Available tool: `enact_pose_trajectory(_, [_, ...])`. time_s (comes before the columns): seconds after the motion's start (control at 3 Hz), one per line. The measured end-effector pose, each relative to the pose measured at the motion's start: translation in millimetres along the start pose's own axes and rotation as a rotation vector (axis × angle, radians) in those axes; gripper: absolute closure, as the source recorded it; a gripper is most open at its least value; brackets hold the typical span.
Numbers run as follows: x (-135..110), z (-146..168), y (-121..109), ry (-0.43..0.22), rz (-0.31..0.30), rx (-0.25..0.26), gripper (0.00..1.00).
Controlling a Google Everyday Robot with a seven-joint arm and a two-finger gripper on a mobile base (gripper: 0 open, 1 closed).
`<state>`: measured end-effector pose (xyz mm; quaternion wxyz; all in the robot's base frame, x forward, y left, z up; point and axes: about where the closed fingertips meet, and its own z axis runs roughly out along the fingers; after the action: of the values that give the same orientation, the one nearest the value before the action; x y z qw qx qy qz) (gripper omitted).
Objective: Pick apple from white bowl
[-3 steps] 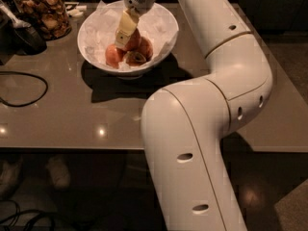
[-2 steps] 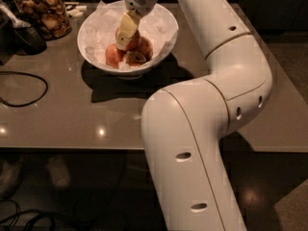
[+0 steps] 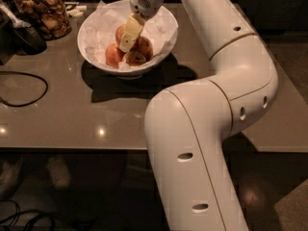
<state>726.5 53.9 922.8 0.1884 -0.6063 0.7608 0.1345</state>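
**Near to far.** The arm (image 3: 202, 129) rises from the foreground over the grey table (image 3: 72, 109) to the paper-lined white bowl (image 3: 91, 57). The gripper (image 3: 126, 43) hangs tip-down inside it among the fruit. The round, red-orange apple (image 3: 146, 47) lies just beside it, next to smaller apples (image 3: 114, 55). Whether the gripper is open or holding anything cannot be told. Judged step: grasp approach. The next move calls for firm closure on the apple, then a clean lift. A glass jar (image 3: 45, 13) stands beyond.

Glossy bowl (image 3: 92, 57) (plastic end effector (image 3: 126, 43) inside)
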Motion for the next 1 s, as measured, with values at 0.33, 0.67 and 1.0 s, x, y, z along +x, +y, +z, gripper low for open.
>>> enact_pose_trajectory(0.33, [0.2, 0.0, -0.1, 0.0, 0.0, 0.0, 0.37])
enact_pose_trajectory(0.67, [0.2, 0.0, -0.1, 0.0, 0.0, 0.0, 0.6])
enact_pose_trajectory(1.0, [0.2, 0.0, -0.1, 0.0, 0.0, 0.0, 0.84])
